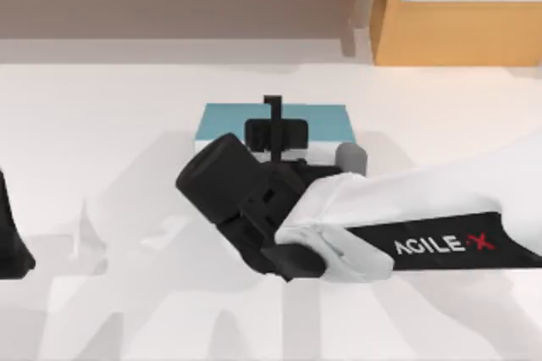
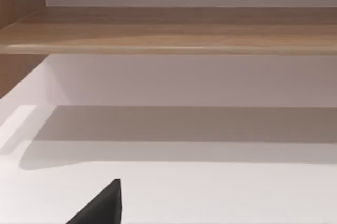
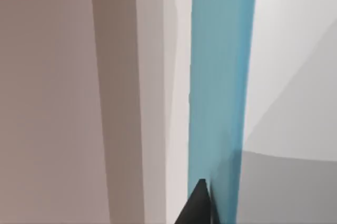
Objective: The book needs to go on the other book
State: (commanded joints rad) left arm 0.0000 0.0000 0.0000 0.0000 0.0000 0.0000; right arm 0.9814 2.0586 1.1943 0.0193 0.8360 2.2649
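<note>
My right arm reaches in from the table's right side to its middle, and my right gripper [image 1: 273, 124] is at the near edge of the teal book [image 1: 229, 122]. The book is at the middle of the white table [image 1: 102, 124], toward the far side, its cover partly hidden under my wrist. The fingers are closed, but I cannot tell whether they touch the book. In the right wrist view the book [image 3: 221, 77] runs as a long teal strip across the table [image 3: 295, 50], with a dark fingertip [image 3: 197, 205] overlapping it in the picture. My left arm sits parked at the table's left edge, a dark piece of it [image 2: 102, 208] showing in the left wrist view above bare table [image 2: 210, 192].
</note>
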